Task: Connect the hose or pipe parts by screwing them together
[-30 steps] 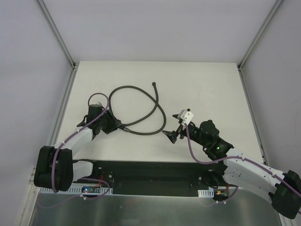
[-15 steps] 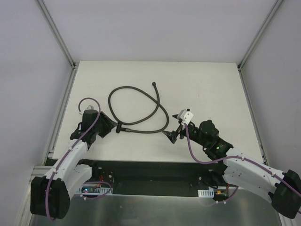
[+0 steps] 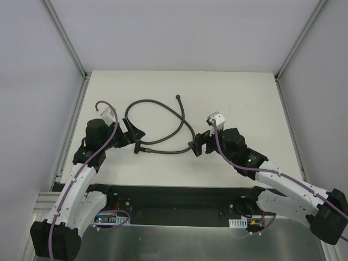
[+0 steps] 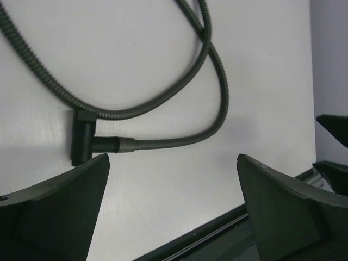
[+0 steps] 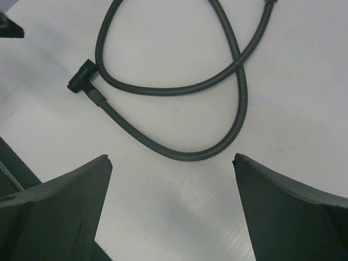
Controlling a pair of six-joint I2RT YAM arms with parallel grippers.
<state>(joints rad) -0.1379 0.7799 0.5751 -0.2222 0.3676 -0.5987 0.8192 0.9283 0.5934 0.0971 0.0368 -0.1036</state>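
Note:
A dark grey ribbed hose (image 3: pixel 163 153) curls in one loop on the white table and crosses itself near the middle. Its far end carries a small dark fitting (image 3: pixel 177 97). Its near end joins a dark T-shaped fitting (image 3: pixel 137 147) through a lighter collar (image 4: pixel 124 144). My left gripper (image 3: pixel 132 132) hangs open just left of that fitting (image 4: pixel 81 142), touching nothing; its fingers frame the left wrist view around the gripper (image 4: pixel 172 157). My right gripper (image 3: pixel 196 147) stands open at the loop's right bend, with the hose (image 5: pixel 163 91) lying beyond the gripper (image 5: pixel 172 156) and nothing between its fingers.
A black strip (image 3: pixel 174 198) runs along the table's near edge in front of the arm bases. Metal frame rails (image 3: pixel 73 128) border the table left and right. The right gripper's tips (image 4: pixel 333 128) show at the right edge of the left wrist view.
My left gripper has opened, let go of the hose's near end and risen. The T fitting now lies free. My right gripper has shifted slightly.

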